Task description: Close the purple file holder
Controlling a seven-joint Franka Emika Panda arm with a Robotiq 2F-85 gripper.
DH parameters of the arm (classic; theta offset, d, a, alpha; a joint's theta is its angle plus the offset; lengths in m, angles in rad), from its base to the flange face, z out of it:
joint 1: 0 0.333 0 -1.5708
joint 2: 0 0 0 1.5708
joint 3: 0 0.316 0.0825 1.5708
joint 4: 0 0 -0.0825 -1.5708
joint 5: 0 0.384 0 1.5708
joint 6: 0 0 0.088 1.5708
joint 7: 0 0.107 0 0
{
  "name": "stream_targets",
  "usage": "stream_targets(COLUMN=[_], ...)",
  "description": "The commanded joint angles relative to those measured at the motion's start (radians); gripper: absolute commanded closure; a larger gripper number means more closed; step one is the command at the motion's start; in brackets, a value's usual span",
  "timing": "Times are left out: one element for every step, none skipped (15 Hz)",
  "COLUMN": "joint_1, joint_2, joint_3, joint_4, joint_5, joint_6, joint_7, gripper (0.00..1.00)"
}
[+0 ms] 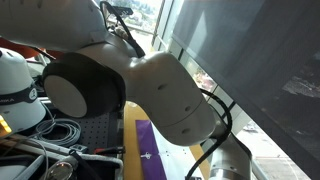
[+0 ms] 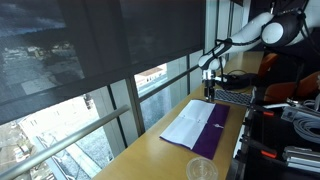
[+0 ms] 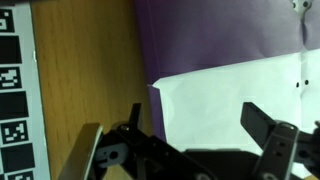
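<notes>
Matt purple file holder (image 3: pixel 215 35), wooden table (image 3: pixel 90 70)

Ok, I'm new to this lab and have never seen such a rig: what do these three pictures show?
This is one white robot arm ending in a two-fingered gripper. Two pictures come from cameras outside the robot: in an exterior view the arm's joints fill the frame, and in an exterior view a wooden table runs beside a window. The third comes from a camera on the wrist, looking down past the fingers. On the table lie the purple file holder, open with white sheets showing, and a clear plastic cup. The gripper is open and holds nothing.
</notes>
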Motion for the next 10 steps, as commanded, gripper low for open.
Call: stream_targets(joint_1=[-0.019, -0.021, -0.023, -0.016, -0.017, -0.017, -0.017, -0.016, -0.016, -0.015], joint_2=[0.062, 0.072, 0.08, 0.078, 0.082, 0.085, 0.086, 0.088, 0.089, 0.092], joint_3=[0.017, 0.018, 0.018, 0.002, 0.003, 0.004, 0.005, 0.006, 0.007, 0.007], joint_4=[0.11, 0.125, 0.138, 0.134, 0.142, 0.147, 0.151, 0.155, 0.159, 0.162], joint_5=[-0.026, -0.025, -0.025, -0.006, -0.005, -0.003, -0.002, -0.001, 0.0, 0.001], joint_6=[-0.068, -0.077, -0.086, -0.085, -0.091, -0.097, -0.101, -0.105, -0.108, -0.109], joint_7=[-0.017, -0.02, -0.022, -0.029, -0.032, -0.033, -0.033, -0.034, -0.034, -0.035], gripper=[0.0, 0.0, 0.0, 0.0, 0.0, 0.0, 0.0, 0.0, 0.0, 0.05])
